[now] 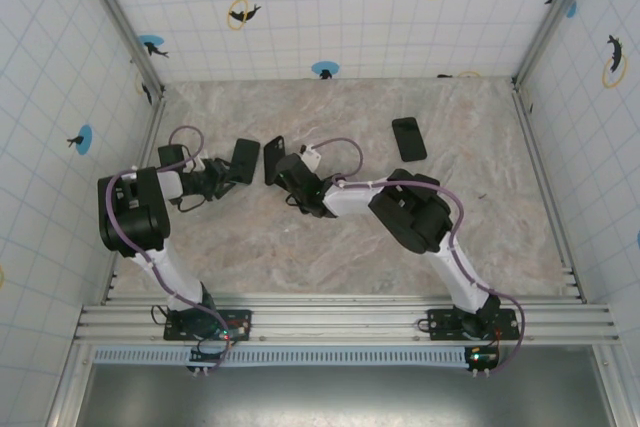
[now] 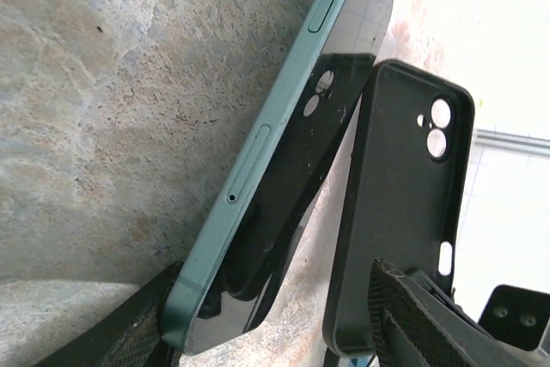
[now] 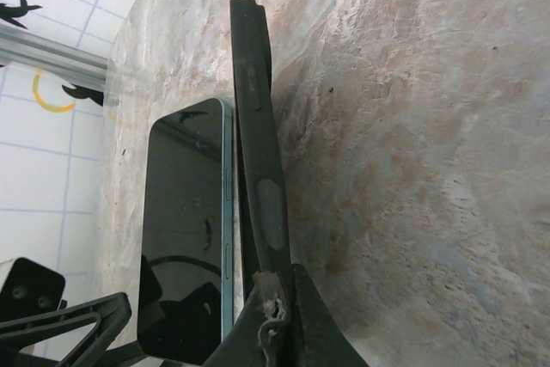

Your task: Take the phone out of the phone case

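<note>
Marbled table (image 1: 379,252) fills the floor of a cell walled in white tile (image 1: 330,7) with dolphin stickers. From the top camera I see both arms reaching in to meet left of centre.

On my left wrist feed the left gripper (image 1: 225,172) stands part open, its fingers (image 2: 129,337) spread wider than the phone (image 2: 258,161) is thick. The phone's near end rests against one finger and the other finger stands clear of it, so I read no clamp on it.

The right gripper (image 1: 283,173) is closed tight on the case (image 1: 274,159). On the right wrist feed the case (image 3: 258,169) runs edge-on up from between the pinching fingers (image 3: 275,324).

The phone (image 1: 243,160) is out of the case and lies just beside it, its glass face (image 3: 185,229) showing. The case (image 2: 404,178) is bare inside, its camera cutouts open. Whether phone and case touch, I cannot tell.

A dark slab (image 1: 408,138) lies flat on the table, well apart to the right.
</note>
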`<act>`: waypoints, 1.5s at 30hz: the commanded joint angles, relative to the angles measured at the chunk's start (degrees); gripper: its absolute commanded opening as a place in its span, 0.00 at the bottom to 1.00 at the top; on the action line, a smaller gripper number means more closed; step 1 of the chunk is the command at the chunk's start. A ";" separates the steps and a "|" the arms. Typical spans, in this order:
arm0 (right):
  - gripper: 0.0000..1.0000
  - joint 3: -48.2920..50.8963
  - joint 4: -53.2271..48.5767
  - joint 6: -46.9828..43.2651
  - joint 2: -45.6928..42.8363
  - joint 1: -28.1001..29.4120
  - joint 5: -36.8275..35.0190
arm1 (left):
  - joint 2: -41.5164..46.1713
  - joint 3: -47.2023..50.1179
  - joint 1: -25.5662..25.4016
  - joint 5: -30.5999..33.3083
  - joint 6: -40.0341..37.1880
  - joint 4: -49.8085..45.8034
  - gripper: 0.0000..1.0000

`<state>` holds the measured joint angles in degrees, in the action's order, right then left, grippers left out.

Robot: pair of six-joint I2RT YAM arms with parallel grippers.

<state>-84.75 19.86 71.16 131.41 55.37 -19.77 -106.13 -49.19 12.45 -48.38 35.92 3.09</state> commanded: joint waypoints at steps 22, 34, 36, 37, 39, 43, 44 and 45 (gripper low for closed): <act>0.46 -12.47 -9.49 -7.38 6.05 1.75 -0.47 | -1.59 -2.46 0.67 10.08 -9.79 -15.88 0.64; 0.63 -16.03 -15.04 -14.68 5.08 1.75 -1.54 | -0.95 -6.29 0.70 14.80 -13.31 -22.08 0.68; 0.64 -15.97 -16.56 -15.13 4.77 1.78 -2.16 | -0.68 -7.72 0.70 15.07 -13.93 -22.91 0.68; 0.64 -15.85 -17.07 -15.64 4.67 1.67 -2.28 | -0.41 -8.41 0.70 15.11 -14.23 -23.30 0.69; 0.63 -15.97 -17.68 -16.71 4.60 1.50 -2.60 | 0.11 -8.56 0.74 15.26 -14.60 -23.95 0.69; 0.64 -15.36 -17.84 -18.30 4.08 1.23 -2.75 | 0.99 -8.66 0.80 15.02 -14.90 -24.65 0.69; 0.64 -15.27 -17.68 -18.54 3.98 1.14 -2.64 | 1.24 -8.69 0.80 14.81 -14.81 -24.71 0.69; 0.64 -15.18 -17.49 -19.11 3.75 1.14 -2.59 | 1.59 -8.73 0.71 14.72 -14.66 -24.68 0.69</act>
<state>-98.85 3.27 54.08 136.11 56.62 -20.80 -104.97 -58.15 12.60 -37.36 22.63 -16.64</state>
